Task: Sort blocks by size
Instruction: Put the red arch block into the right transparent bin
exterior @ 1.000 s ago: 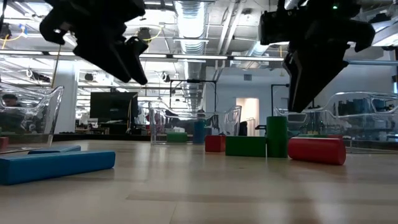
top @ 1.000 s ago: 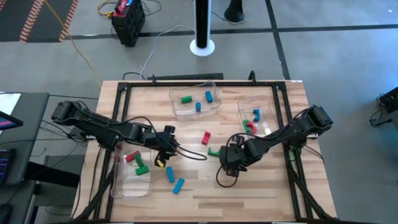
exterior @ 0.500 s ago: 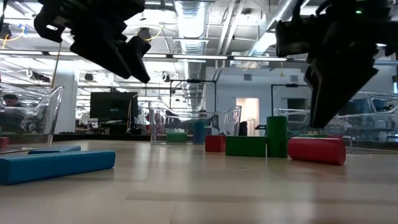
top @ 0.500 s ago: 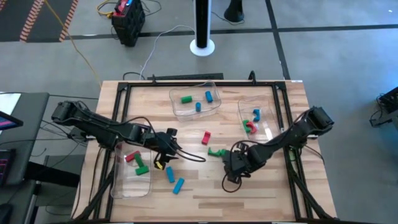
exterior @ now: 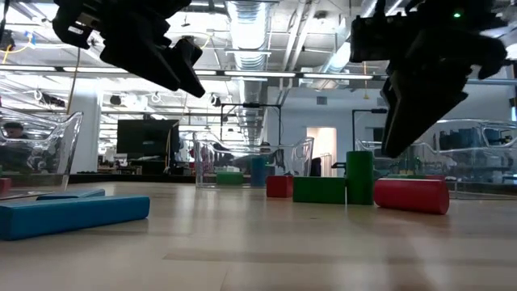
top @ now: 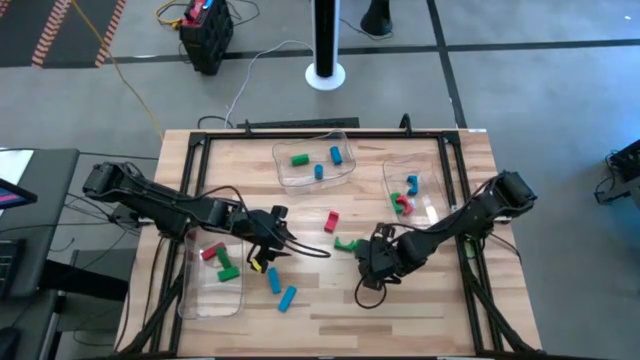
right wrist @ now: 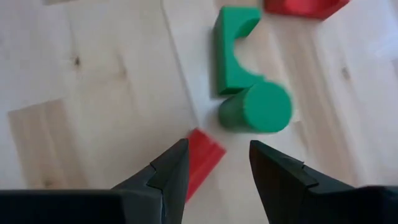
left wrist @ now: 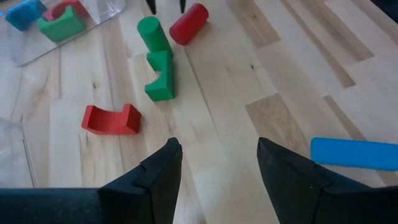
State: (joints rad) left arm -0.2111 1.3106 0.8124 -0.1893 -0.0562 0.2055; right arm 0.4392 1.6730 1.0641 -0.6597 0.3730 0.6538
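Right gripper [right wrist: 214, 163] shifted back over red cylinder [right wrist: 200, 158], fingers apart, empty. Green cylinder [right wrist: 258, 109] just ahead; closing now risks knocking it. Left gripper [left wrist: 214, 163] apart, waiting.

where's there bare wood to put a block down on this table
Free: the near strip of the table below both grippers, and the far left corner beside the far tray. Crowded: the middle, where loose blocks lie between the left gripper and right gripper.

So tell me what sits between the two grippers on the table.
In the high view, between the left gripper and right gripper lie a red arch block and a green notched block on bare wood.
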